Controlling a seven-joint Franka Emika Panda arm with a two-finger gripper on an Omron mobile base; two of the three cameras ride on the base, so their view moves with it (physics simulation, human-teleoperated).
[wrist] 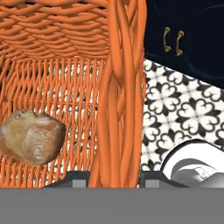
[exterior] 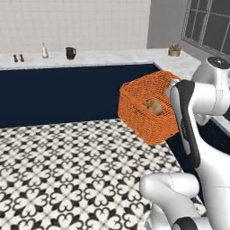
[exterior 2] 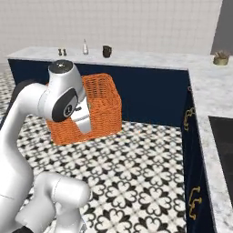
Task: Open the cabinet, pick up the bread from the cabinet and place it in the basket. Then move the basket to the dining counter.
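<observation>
The orange woven basket (exterior: pixel 139 112) (exterior 2: pixel 107 100) hangs above the patterned floor, tilted, beside my forearm. The tan bread (exterior: pixel 154 106) lies inside it, resting on the slatted bottom. In the hand view my gripper (wrist: pixel 116 181) is shut on the basket's thick braided rim (wrist: pixel 120 87), which runs up between the two fingertips. The dining counter (exterior: pixel 90 58) (exterior 2: pixel 136 59), a marble top on a plain navy base, stretches across the far side, well beyond the basket. The wall cabinet is out of view.
On the far counter stand a dark mug (exterior: pixel 70 53), a small bottle (exterior: pixel 45 50), two shakers (exterior: pixel 18 58) and a potted plant (exterior: pixel 174 50). Navy lower fronts with brass handles (exterior 2: pixel 189 118) line the right side under a marble worktop (exterior 2: pixel 205 100). Tiled floor (exterior: pixel 67 170) lies open below.
</observation>
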